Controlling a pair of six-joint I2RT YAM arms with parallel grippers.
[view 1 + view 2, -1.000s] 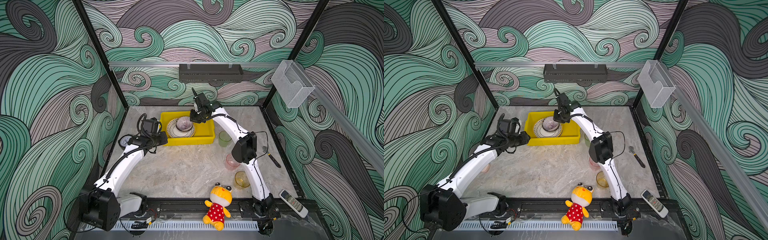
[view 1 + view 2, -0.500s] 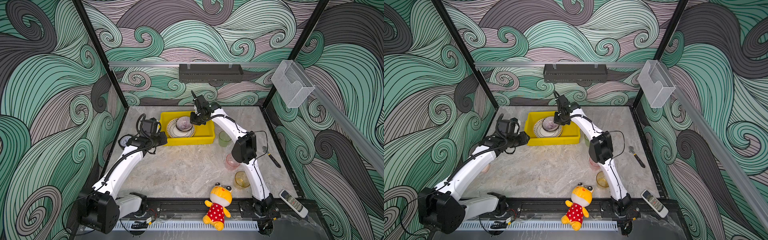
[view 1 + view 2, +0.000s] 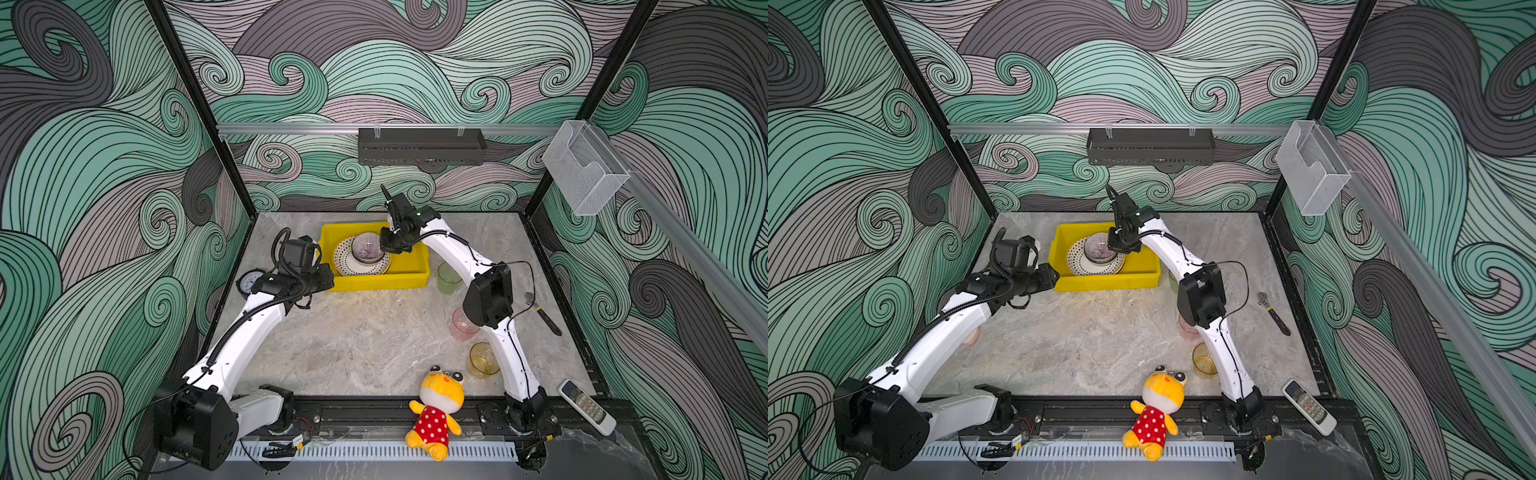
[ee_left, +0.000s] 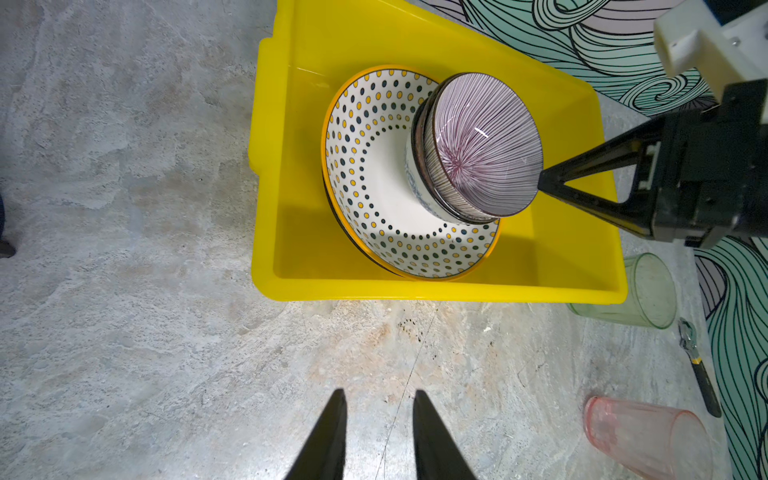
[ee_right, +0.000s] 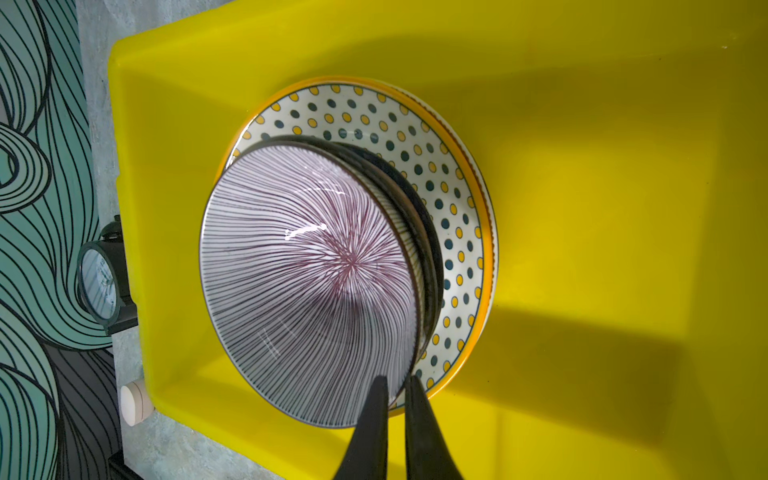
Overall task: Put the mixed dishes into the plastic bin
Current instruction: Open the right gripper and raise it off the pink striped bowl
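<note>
Little has changed this past second: my right hand (image 5: 395, 380) keeps its narrow pinch on the lilac bowl (image 5: 307, 282) at the rim. The bowl sits on the stack in the yellow bin (image 5: 582, 124), far side. I judge release is due. My left hand (image 4: 379, 392) hangs part-open and empty over the bench (image 4: 124, 332).

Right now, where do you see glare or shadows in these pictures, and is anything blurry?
Right wrist view: a glare streak on the striped lilac bowl, a dark shadow inside the yellow bin. Left wrist view: the same bowl glints, and the bin looks skewed by the wide lens. Both top views: even light, nothing blurred.
</note>
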